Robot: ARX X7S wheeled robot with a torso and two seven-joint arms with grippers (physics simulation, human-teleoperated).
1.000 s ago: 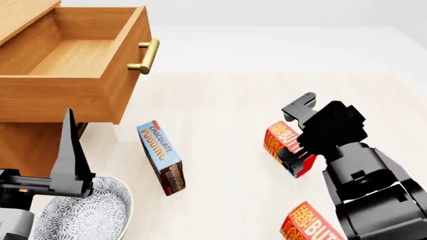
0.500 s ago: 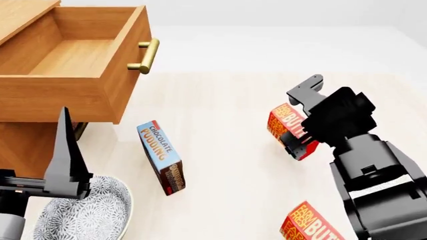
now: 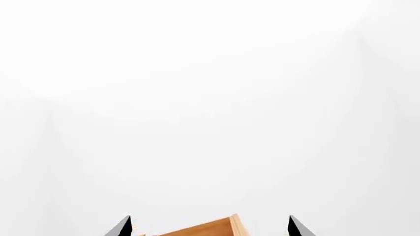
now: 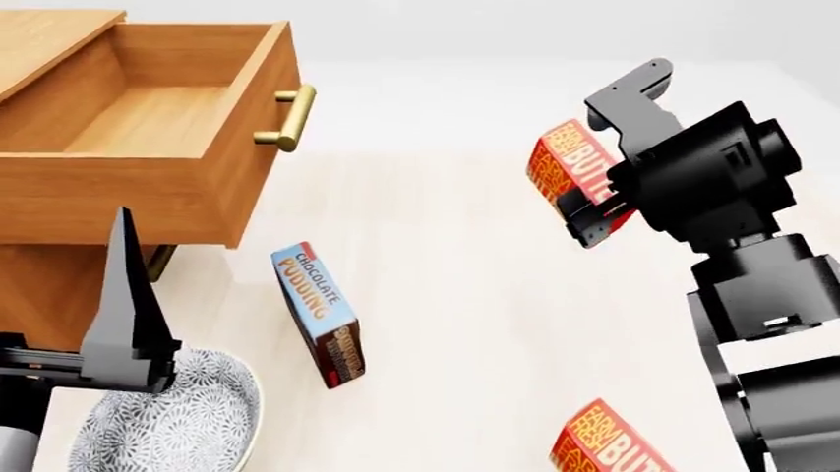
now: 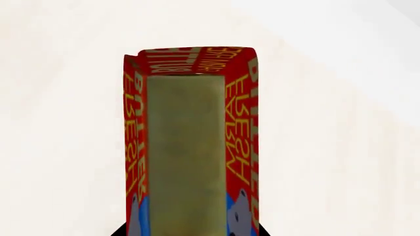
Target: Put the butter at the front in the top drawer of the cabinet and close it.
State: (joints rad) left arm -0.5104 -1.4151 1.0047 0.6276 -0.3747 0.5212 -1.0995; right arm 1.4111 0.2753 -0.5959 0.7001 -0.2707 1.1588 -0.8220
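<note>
— What differs from a second ago?
— The right gripper [image 4: 593, 202], clamped on the butter [image 4: 568, 162], now holds it higher and farther out, clear of the floor it sat on.
— And the left gripper [image 4: 125, 295]?
— Barely shifted.

Bare simulated room (blank white walls): wooden cabinet [image 4: 53, 261], pale floor [image 4: 459, 295].

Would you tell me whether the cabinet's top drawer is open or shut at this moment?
Open. The top drawer is pulled out of the cabinet, its bare wooden inside visible and its brass handle facing the floor area.
</note>
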